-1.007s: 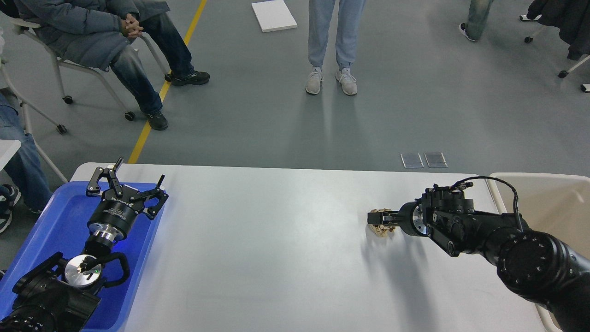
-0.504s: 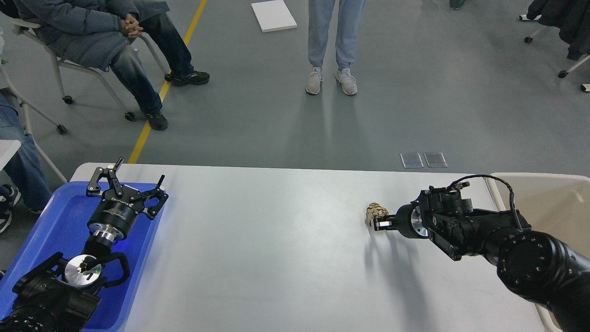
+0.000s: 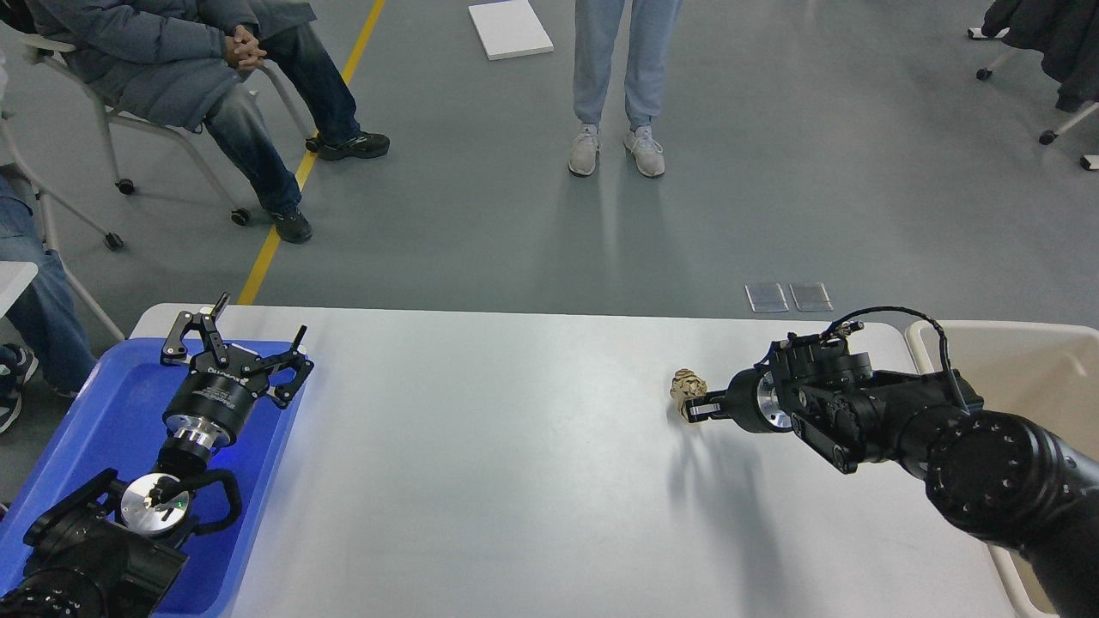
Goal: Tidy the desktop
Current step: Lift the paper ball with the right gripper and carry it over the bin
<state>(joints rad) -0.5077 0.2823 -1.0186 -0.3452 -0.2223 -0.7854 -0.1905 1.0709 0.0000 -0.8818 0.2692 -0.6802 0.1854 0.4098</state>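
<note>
Left arm enters from lower left, forearm angled up and away; left gripper (image 3: 249, 339) at its far end, both fingers (image 3: 183, 330) spread wide apart with nothing between them. Right arm enters from lower right, reaching leftward and nearly level, wrist flange toward the middle of the view. Right gripper (image 3: 695, 402) points left with fingers drawn close together; seen small and dark, so the fingertips cannot be clearly told apart.

White-grey table (image 3: 515, 481), plain; blue tray (image 3: 94, 421) at its left; beige bin (image 3: 1022, 360) right; tan crumpled wad (image 3: 687, 386); black tools.
</note>
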